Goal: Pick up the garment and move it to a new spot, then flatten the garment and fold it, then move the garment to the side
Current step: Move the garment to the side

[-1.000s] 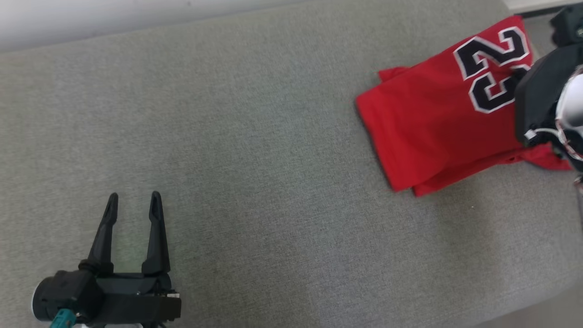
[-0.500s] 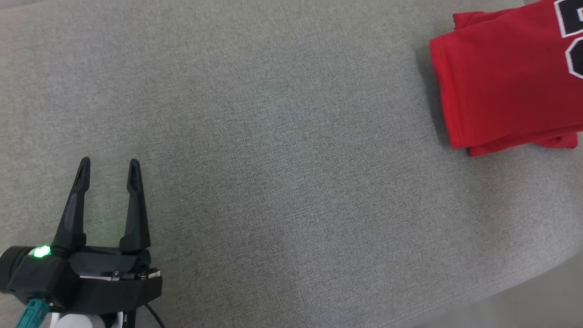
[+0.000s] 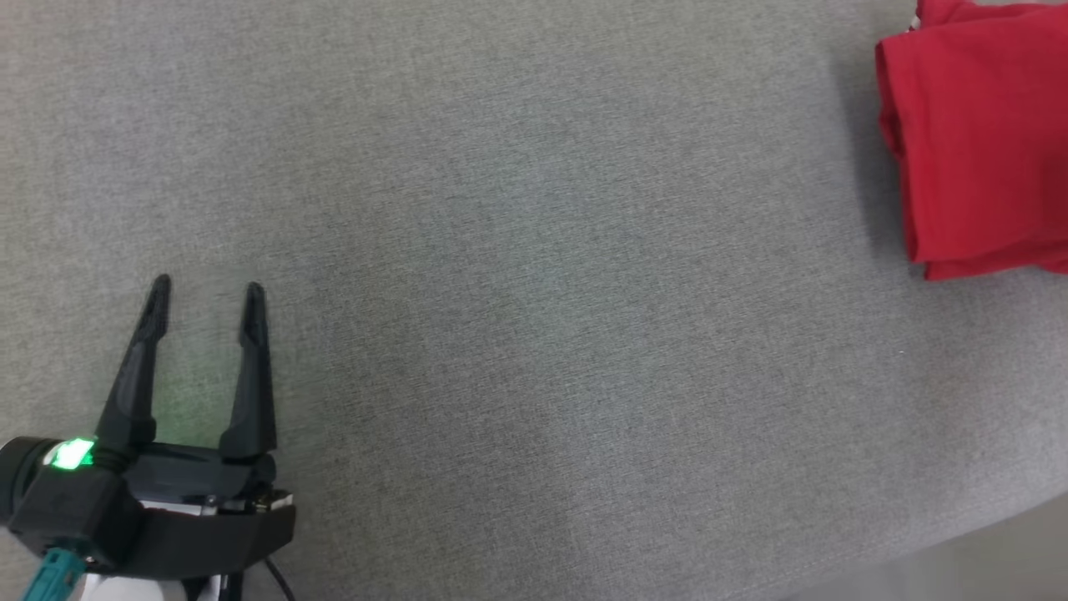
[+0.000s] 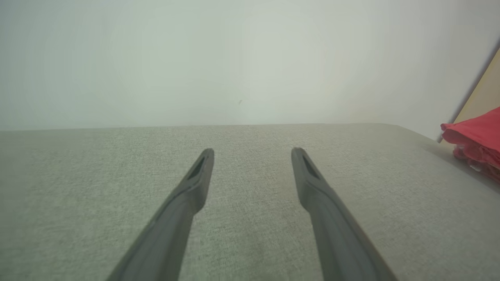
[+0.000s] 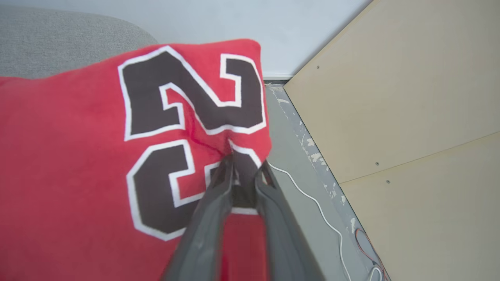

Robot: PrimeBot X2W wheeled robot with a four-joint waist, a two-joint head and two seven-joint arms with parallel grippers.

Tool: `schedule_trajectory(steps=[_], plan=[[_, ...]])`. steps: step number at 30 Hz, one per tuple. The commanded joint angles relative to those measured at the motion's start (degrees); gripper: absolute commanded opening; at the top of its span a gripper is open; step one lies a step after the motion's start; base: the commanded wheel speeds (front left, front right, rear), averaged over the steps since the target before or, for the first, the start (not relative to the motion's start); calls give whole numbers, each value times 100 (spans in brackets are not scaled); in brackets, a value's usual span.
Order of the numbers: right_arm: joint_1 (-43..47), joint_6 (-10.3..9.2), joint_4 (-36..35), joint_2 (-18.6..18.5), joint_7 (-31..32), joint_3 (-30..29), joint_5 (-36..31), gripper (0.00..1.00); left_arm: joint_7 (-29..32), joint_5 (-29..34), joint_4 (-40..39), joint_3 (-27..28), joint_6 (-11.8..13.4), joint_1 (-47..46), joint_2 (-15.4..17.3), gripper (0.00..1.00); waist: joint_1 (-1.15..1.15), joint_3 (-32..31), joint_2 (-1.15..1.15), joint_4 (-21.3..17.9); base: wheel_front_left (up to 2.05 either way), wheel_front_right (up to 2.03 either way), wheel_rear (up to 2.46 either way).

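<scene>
Garment (image 5: 78,175) in right wrist view shows numerals (image 5: 187,89) pinched by right pincer (image 5: 245,160).

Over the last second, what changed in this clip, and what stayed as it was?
The folded red jersey moved with the right end effector and now sits at the head view's upper right edge. Unchanged: the left end effector stays open over the grey cushion. The right end effector pinches the jersey by its number.
</scene>
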Motion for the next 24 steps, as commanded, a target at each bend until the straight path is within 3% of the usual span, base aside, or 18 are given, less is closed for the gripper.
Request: schedule_trajectory(steps=[1,11,24], plan=[[-42,-16,71,9,-126,-73,-91,100,-15,41,-11,47,11,35,-7,100,0,15,-1,32,0,0,0],[-113,-16,377,190,-1345,447,-4,100,-15,-54,-68,124,10,153,-152,100,0,-236,-1,3,0,0,0],[1085,-16,-692,436,-2984,1946,1294,100,-14,-224,501,547,11,608,-508,100,0,-1401,-1,374,0,0,0]])
